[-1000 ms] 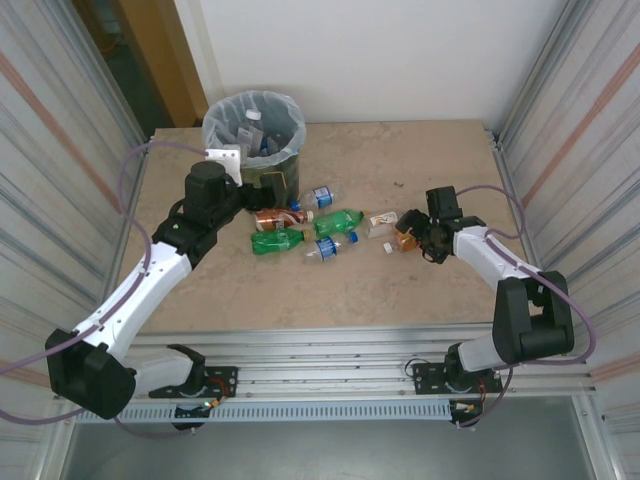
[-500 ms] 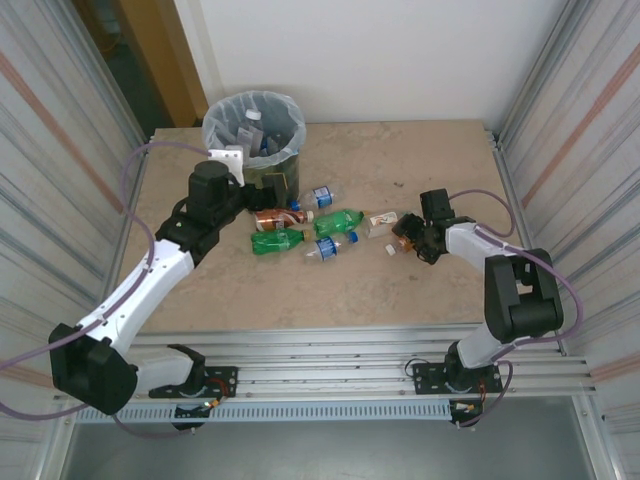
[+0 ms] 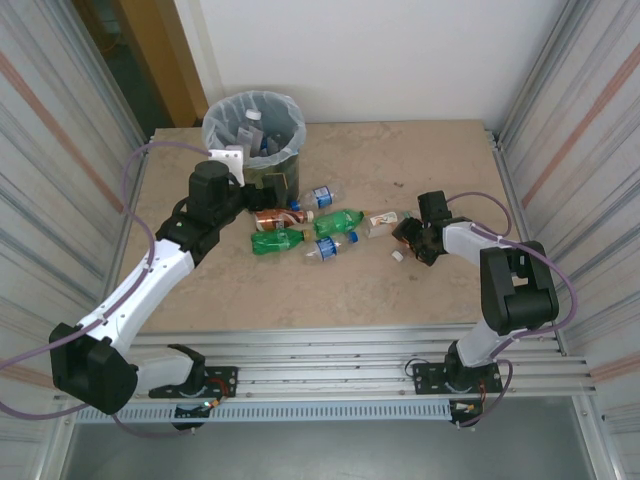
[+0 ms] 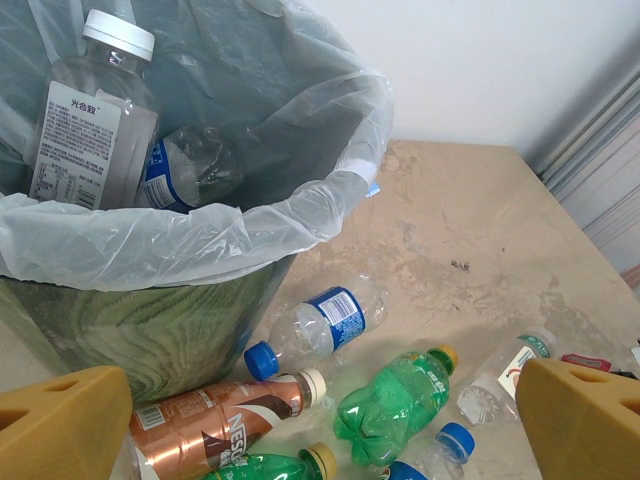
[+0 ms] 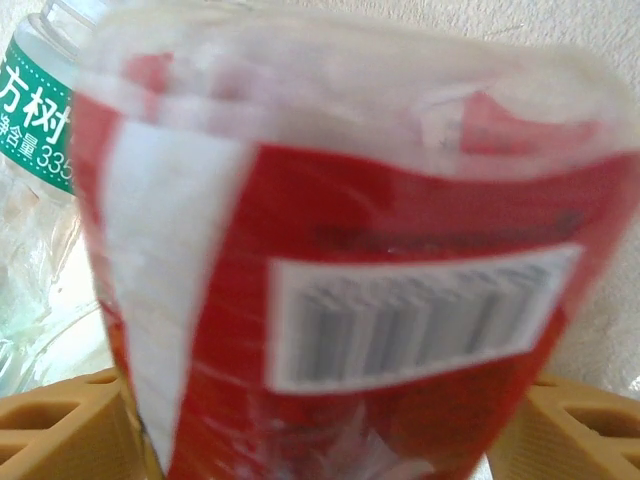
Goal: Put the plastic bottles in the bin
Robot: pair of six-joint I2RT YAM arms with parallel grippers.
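left gripper (image 4: pixel 325 425): spread wide, empty, beside bin (image 4: pixel 200 240)
right gripper (image 5: pixel 320 440): fingers either side of red-label bottle (image 5: pixel 350 230); clamped or not, cannot tell
counter (image 4: pixel 480 220): loose bottles (image 3: pixel 278 241) near bin

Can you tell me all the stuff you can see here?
bin: one, dark with pale bag, table's far-left corner
bottles in bin: at least two, clear, inside the bag
green bottles: two, green, mid-table
brown bottle: one, brown-orange, near bin
clear bottles: three, clear, around the green ones
red-label bottle: one, red-white, table's right side
table: one, beige, under everything
left tool: one, yellow fingers, open, by bin
right tool: one, yellow fingers, around red-label bottle
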